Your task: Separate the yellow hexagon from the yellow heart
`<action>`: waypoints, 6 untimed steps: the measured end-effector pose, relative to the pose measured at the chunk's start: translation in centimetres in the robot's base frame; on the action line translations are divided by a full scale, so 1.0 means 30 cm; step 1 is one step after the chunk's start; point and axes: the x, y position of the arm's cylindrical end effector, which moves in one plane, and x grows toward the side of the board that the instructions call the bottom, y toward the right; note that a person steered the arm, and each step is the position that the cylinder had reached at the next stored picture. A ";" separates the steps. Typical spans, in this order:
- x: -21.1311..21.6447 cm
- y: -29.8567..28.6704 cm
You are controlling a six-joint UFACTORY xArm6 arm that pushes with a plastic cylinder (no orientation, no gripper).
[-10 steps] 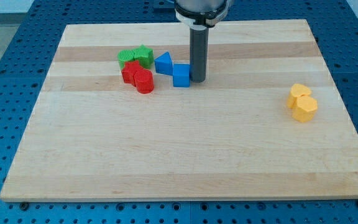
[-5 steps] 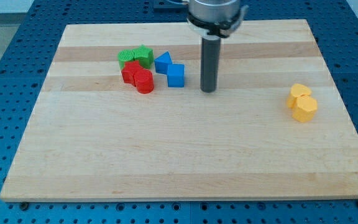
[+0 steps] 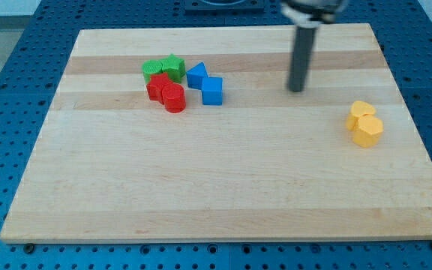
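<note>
The yellow hexagon [image 3: 367, 130] and the yellow heart [image 3: 361, 111] sit touching each other near the right edge of the wooden board [image 3: 223, 187], the heart just above the hexagon in the view. My tip [image 3: 297, 89] is on the board to the upper left of the yellow pair, well apart from them. It is to the right of the cluster of other blocks.
A cluster sits at the upper left: a blue cube [image 3: 211, 91], a blue triangular block [image 3: 196, 75], a green star [image 3: 173, 67], another green block [image 3: 153, 70], a red cylinder [image 3: 174, 98] and another red block [image 3: 156, 88].
My tip has moved to the right, away from the blue cube and toward the yellow pair. The blue cube shifted slightly left early on. The yellow blocks have not moved.
</note>
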 end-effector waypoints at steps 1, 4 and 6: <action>0.025 0.322; 0.469 0.434; 0.304 0.364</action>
